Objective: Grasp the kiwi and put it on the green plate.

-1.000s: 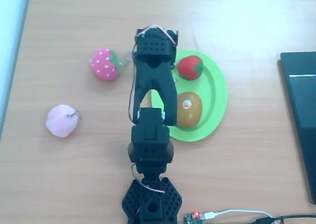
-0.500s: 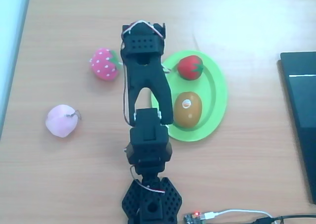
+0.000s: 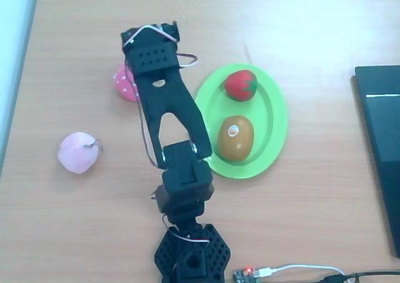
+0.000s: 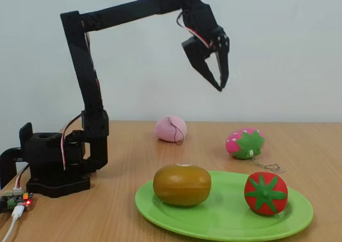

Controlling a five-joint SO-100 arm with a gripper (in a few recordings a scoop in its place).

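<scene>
Resting kiwi (image 3: 235,138): laid on the green plate (image 3: 275,117), well below the fingertips; long axis is seen running up-right to down-left in the overhead view, sticker on top.
Gripper (image 4: 215,77): raised high, fingers shut, nothing held.
Red strawberry (image 4: 265,193): set beside the kiwi.

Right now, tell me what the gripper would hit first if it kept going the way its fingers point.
The gripper points down, raised well above the table. In the overhead view it covers the pink strawberry, so that fruit is probably first, though depth is uncertain.
</scene>
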